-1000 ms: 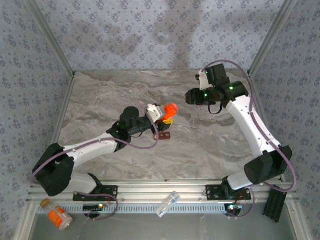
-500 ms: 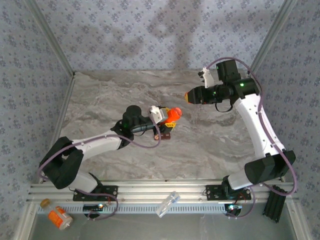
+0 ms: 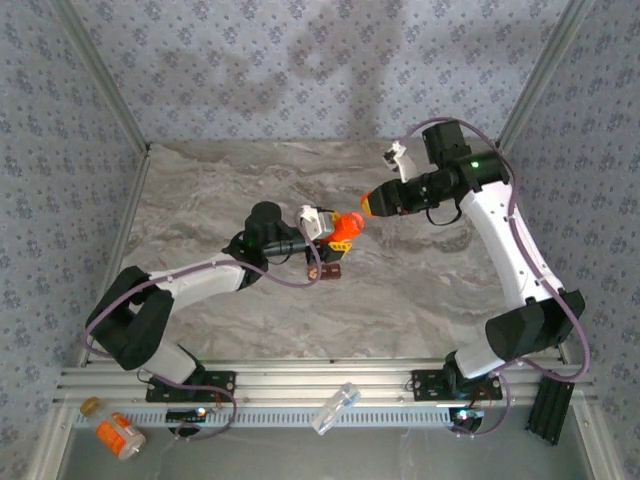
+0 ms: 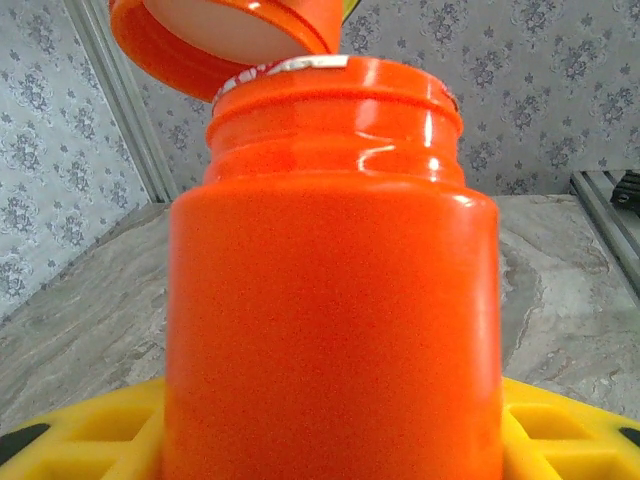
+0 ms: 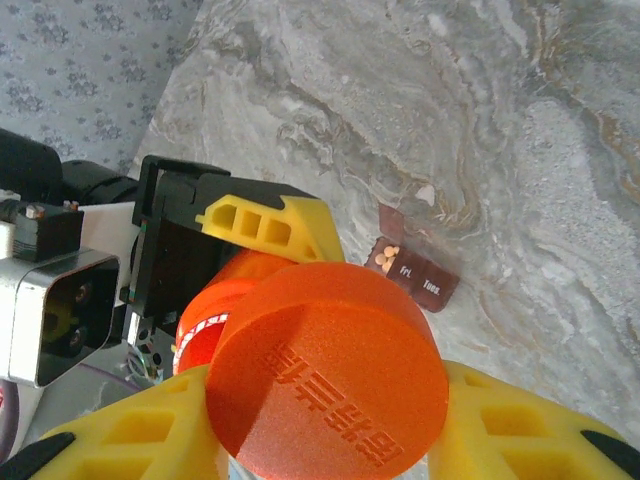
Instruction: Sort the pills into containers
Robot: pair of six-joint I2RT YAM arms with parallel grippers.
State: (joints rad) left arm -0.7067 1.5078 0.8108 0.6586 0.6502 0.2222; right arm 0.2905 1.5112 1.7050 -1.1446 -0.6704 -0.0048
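Observation:
My left gripper is shut on an open orange bottle, whose body and threaded neck stand between the yellow fingers. My right gripper is shut on the orange cap. The cap sits tilted at the bottle's mouth, off to one side. Just below the bottle on the marble table lies the containers box, dark red-brown. In the right wrist view the box has one open compartment holding a few pale pills.
On the metal ledge in front of the arm bases lie a white-capped labelled orange bottle, a small amber item and a clear plastic tube. Patterned walls and slanted metal posts close in the table on three sides.
My right gripper has carried the cap left until it meets the bottle's mouth. The left arm has shifted the bottle slightly to the right.

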